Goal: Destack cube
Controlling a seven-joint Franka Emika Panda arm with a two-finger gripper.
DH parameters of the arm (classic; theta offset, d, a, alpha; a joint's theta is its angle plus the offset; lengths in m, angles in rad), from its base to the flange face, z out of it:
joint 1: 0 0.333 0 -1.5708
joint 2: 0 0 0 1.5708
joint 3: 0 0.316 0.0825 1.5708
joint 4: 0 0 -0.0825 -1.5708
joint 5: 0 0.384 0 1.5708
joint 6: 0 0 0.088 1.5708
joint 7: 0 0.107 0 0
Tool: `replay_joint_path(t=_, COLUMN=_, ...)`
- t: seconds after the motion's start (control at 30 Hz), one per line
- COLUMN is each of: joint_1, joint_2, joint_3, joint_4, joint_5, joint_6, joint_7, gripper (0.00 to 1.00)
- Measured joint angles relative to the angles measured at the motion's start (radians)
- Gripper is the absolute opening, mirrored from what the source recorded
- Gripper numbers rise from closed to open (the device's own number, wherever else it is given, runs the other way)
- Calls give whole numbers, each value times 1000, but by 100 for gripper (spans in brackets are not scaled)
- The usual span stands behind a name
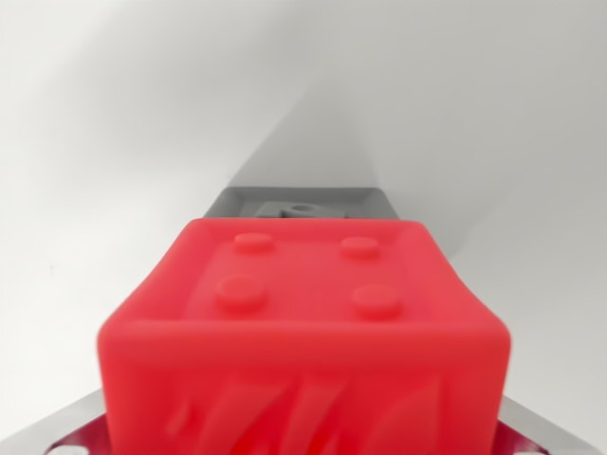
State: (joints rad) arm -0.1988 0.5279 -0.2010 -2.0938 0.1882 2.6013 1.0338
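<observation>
A red cube [303,332] with four round studs on its top face and raised flame-like marks on its near side fills the lower half of the wrist view. My gripper [303,284] is shut on it. A grey cube [302,203] shows just behind the red cube's far edge, and the two fingers [545,427], one on each side, poke out at the bottom corners. The red cube hides whatever lies under it, and no third cube shows.
A plain white surface [114,142] spreads behind the cube. On it, a grey wedge-shaped shadow [322,133] runs up from the grey cube.
</observation>
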Motion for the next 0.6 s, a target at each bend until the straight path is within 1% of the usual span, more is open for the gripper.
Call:
replay_joint_path(t=0.4, joint_1=0, joint_2=-1, joint_3=0, joint_4=0, joint_5=0, joint_6=-1, joint_7=0, gripper=0)
replay_joint_path(t=0.6, joint_1=1, joint_2=-9, joint_3=-2, joint_4=-1, joint_5=-1, joint_6=-7, joint_7=1, gripper=0)
